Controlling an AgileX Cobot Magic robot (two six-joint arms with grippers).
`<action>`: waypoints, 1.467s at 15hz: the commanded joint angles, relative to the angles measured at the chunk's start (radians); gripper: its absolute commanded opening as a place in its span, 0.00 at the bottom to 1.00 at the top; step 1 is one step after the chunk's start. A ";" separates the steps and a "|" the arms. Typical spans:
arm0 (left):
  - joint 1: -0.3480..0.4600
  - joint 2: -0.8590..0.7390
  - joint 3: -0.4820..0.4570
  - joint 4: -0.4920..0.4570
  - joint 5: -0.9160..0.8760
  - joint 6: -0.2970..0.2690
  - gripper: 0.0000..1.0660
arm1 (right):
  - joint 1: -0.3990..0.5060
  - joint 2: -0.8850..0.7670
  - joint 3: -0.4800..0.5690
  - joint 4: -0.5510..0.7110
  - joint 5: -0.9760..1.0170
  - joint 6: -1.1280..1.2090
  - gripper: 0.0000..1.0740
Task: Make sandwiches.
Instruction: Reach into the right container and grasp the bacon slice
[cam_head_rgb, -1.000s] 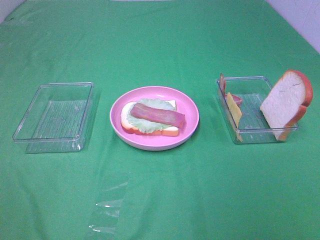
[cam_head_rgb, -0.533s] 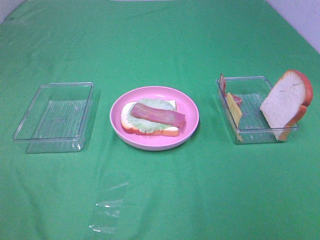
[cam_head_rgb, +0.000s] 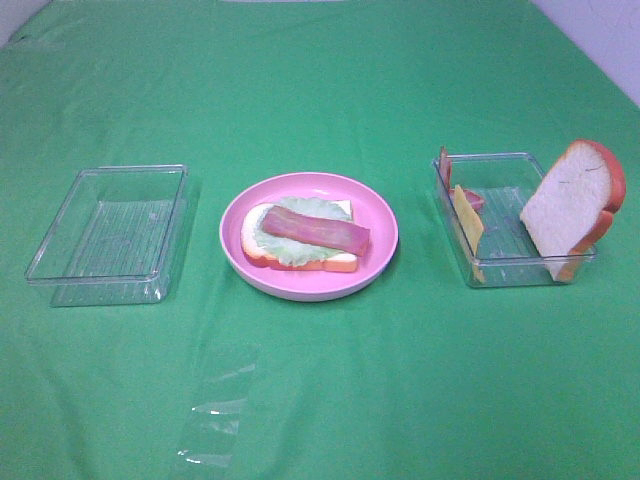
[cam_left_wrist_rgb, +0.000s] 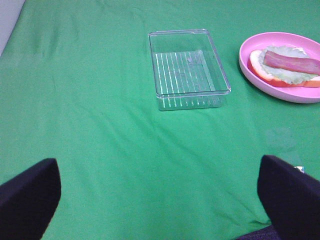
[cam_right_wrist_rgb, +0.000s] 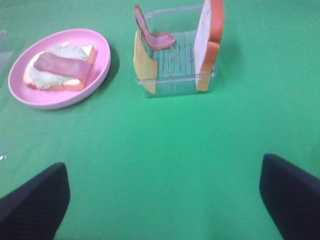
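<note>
An open-faced sandwich (cam_head_rgb: 305, 235) lies on the round pink plate (cam_head_rgb: 300, 287) at the table's middle: a white bread slice, pale lettuce and a bacon strip on top. It also shows in both wrist views as sandwich (cam_left_wrist_rgb: 287, 67) and sandwich (cam_right_wrist_rgb: 62, 67). A clear tray (cam_head_rgb: 500, 280) on the right holds an upright bread slice (cam_head_rgb: 570, 205), a yellow cheese slice (cam_head_rgb: 467, 222) and a bacon strip (cam_right_wrist_rgb: 152, 35). My left gripper (cam_left_wrist_rgb: 160, 205) and right gripper (cam_right_wrist_rgb: 165, 200) both stand open over bare cloth, well short of the plate. Neither arm shows in the exterior high view.
An empty clear tray (cam_head_rgb: 110, 230) sits left of the plate. A flat piece of clear plastic film (cam_head_rgb: 215, 410) lies on the green cloth near the front edge. The white wall borders the table at the far right corner.
</note>
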 joint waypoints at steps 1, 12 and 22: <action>0.001 -0.014 -0.001 -0.010 -0.003 0.001 0.94 | 0.001 0.187 -0.012 0.005 -0.213 0.005 0.92; 0.001 -0.014 -0.001 -0.010 -0.003 0.001 0.94 | 0.019 1.275 -0.636 0.082 -0.301 -0.206 0.92; 0.001 -0.014 -0.001 -0.010 -0.003 0.001 0.94 | 0.268 2.072 -1.594 -0.209 0.267 0.068 0.91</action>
